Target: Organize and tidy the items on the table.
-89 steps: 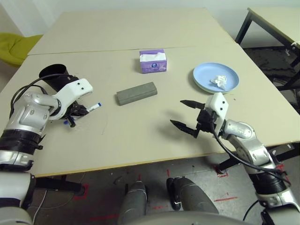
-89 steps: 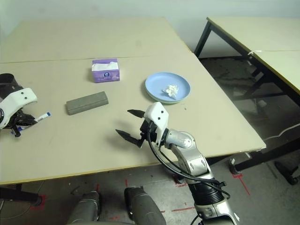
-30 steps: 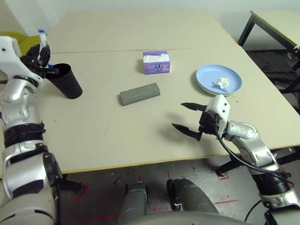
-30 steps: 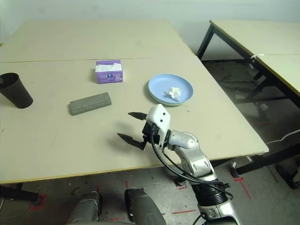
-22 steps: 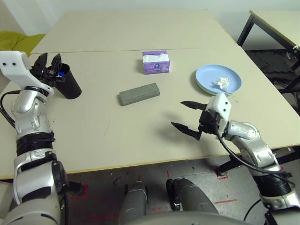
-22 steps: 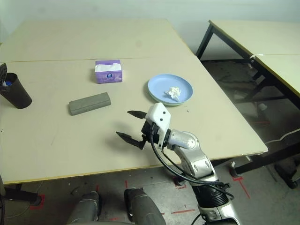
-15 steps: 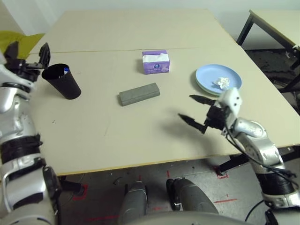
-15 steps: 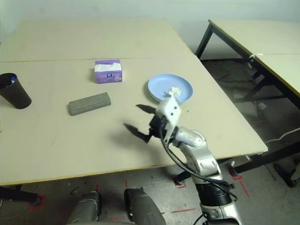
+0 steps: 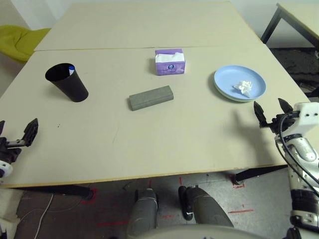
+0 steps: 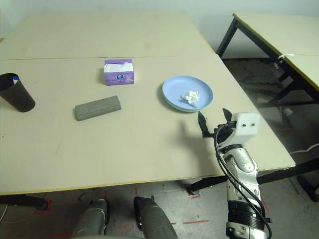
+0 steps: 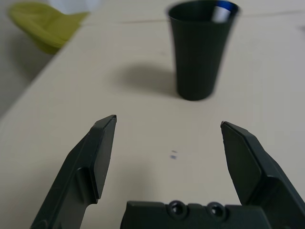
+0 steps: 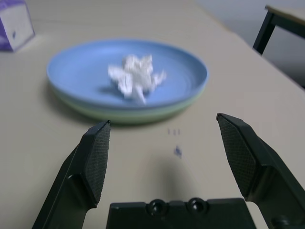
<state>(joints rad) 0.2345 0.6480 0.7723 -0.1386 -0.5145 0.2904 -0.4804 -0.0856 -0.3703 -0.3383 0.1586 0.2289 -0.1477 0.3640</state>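
Observation:
On the beige table (image 9: 149,139), a black tapered cup (image 9: 67,82) stands at the far left with a blue-capped marker (image 9: 71,68) inside it. A grey glasses case (image 9: 151,97) lies in the middle. At the right, a light-blue plate (image 9: 227,82) is stacked on a light-green plate (image 12: 143,114) and holds a crumpled white tissue (image 9: 244,87). My left gripper (image 9: 17,130) is open near the front-left edge, well short of the cup (image 11: 202,47). My right gripper (image 9: 269,107) is open just in front of the plates, with the tissue (image 12: 136,76) ahead of it.
A purple tissue box (image 9: 170,61) stands behind the case. A second beige tabletop (image 9: 139,25) adjoins at the back. Another table with black legs (image 10: 279,35) stands to the right. A yellow-green object (image 9: 20,40) lies off the far-left corner.
My left gripper opened over the cup, left the marker in it, and drew back to the front-left edge. My right gripper moved from mid-table to the right, in front of the plates.

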